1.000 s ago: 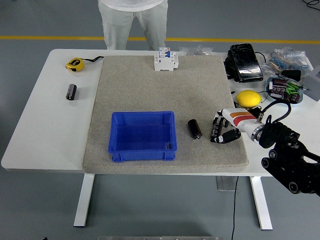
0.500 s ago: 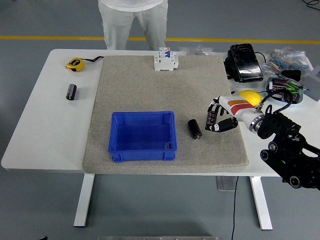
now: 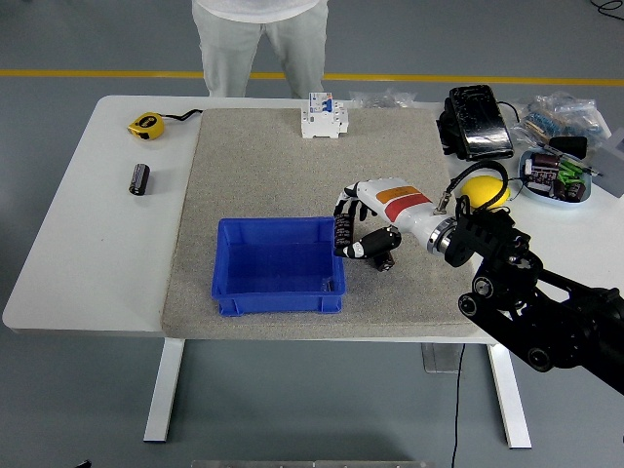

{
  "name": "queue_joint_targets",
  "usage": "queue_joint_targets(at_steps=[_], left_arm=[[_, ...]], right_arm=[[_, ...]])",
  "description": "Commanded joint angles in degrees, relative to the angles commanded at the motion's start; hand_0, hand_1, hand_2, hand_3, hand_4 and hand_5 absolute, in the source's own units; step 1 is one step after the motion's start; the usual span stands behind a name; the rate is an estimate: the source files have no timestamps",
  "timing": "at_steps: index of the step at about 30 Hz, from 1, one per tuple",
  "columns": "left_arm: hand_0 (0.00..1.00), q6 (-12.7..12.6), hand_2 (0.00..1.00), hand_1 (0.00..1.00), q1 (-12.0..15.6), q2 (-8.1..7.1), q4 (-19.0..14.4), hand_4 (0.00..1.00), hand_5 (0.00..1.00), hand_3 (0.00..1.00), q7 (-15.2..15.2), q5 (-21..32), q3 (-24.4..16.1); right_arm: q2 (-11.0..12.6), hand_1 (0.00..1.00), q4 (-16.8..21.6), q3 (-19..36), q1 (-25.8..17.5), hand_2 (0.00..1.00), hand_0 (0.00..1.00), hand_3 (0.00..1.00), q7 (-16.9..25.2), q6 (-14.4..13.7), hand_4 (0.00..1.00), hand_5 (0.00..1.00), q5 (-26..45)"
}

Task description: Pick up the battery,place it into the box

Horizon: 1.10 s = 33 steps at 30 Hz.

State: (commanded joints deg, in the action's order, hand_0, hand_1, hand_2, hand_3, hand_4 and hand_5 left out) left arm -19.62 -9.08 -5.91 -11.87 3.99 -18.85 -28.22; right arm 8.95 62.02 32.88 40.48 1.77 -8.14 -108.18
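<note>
Right hand (image 3: 363,226), white with black fingers, over black cylindrical battery (image 3: 382,255) just right of blue plastic box (image 3: 279,265), near mat's front edge. Fingers curled round another, held firmly above the mat. Best: carry it on over the box, clear box's right wall, release low inside.

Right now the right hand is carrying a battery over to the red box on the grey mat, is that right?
Not quite: the box is blue, not red. The head view shows the right hand holding a battery at the box's right edge, over the grey mat.
</note>
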Motion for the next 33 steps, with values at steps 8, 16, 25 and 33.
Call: queue_joint_targets(at_steps=[8, 16, 25, 33], left_arm=[[0.692, -0.1, 0.738, 0.623, -0.15, -0.15, -0.04, 0.706, 0.538, 0.695, -0.08, 0.35, 0.34], [0.692, -0.36, 0.735, 0.62, -0.26, -0.22, -0.06, 0.707, 0.538, 0.693, -0.1, 0.19, 0.28], [0.689, -0.48, 0.73, 0.614, -0.33, -0.28, -0.08, 0.709, 0.54, 0.692, -0.04, -0.08, 0.08], [0.688, -0.57, 0.731, 0.611, -0.44, -0.33, -0.08, 0.709, 0.538, 0.691, 0.05, -0.42, -0.11]], right_arm=[[-2.78, 0.479, -0.38, -6.07, 3.61, 0.493, 0.469, 0.502, -0.19, 0.04, 0.824, 0.26, 0.91], [-6.32, 0.591, -6.93, -7.37, 5.76, 0.593, 0.592, 0.62, 0.69, 2.1, 0.884, 0.292, 2.3], [-6.17, 0.766, -7.18, -5.76, 5.61, 0.828, 0.772, 0.911, 2.55, 4.82, 0.998, 0.398, 1.52], [-4.93, 0.764, -6.4, -1.39, 6.13, 0.826, 0.768, 0.898, 2.64, 6.15, 0.998, 0.387, -0.9]])
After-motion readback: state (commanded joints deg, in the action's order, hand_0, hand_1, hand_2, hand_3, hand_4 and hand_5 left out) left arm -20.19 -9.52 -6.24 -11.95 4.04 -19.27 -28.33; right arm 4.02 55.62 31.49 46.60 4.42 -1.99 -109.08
